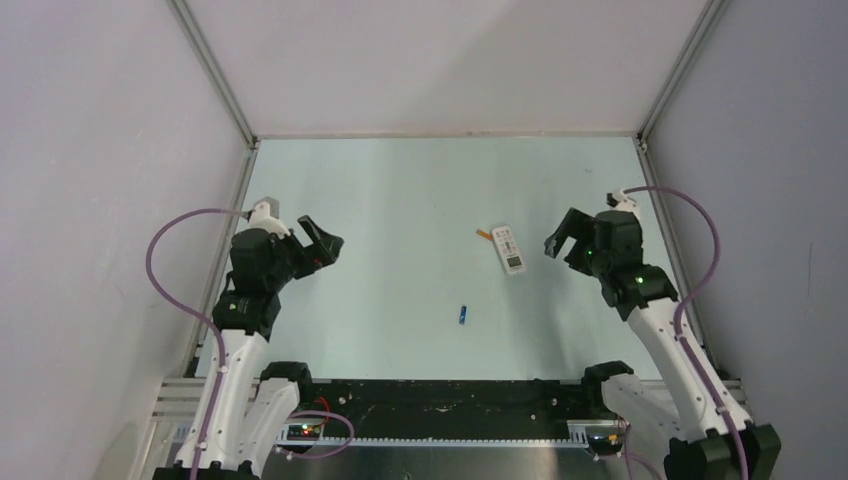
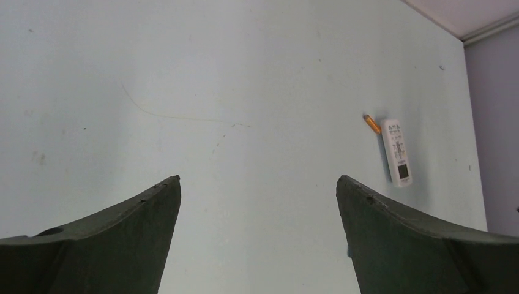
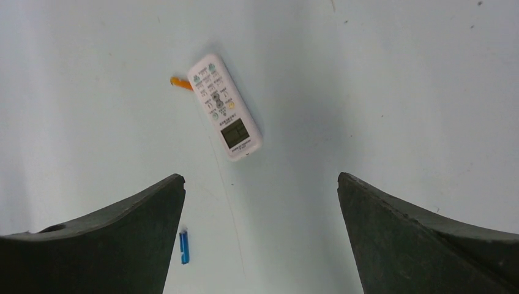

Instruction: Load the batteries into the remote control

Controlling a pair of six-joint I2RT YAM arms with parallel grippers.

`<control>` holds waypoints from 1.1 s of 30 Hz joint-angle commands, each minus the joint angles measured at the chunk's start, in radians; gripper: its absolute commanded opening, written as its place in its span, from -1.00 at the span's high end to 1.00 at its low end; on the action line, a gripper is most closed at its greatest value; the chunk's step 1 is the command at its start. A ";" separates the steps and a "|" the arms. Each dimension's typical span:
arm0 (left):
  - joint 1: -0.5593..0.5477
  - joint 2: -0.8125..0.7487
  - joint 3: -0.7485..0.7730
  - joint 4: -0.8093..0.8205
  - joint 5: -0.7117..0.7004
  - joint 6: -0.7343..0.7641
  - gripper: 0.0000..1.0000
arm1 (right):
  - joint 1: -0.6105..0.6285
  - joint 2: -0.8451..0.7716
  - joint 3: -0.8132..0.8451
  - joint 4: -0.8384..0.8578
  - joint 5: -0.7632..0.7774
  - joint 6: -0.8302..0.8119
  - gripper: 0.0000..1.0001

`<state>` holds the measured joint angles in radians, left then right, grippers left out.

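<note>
Left gripper (image 1: 325,245), right gripper (image 1: 562,236): wide open, empty. Remote control (image 1: 508,249) face up, orange battery (image 1: 484,235) just beside its end. Right one best pinches long edges, flips first.

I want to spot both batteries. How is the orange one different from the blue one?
The orange battery lies beside the remote; the blue battery lies alone. The orange battery lies slanted; the blue battery points nearly straight away. Both are tiny, lying flat.
</note>
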<state>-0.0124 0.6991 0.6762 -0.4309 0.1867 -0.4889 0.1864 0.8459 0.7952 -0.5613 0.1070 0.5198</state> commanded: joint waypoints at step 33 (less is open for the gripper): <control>0.005 -0.090 -0.061 0.022 0.081 -0.037 -0.99 | 0.272 0.847 0.215 0.189 0.094 -0.228 -0.59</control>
<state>-0.0124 0.5987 0.6006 -0.4294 0.2657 -0.5220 0.4545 1.6741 0.9768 -0.3496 0.1970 0.3115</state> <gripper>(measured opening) 0.995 0.829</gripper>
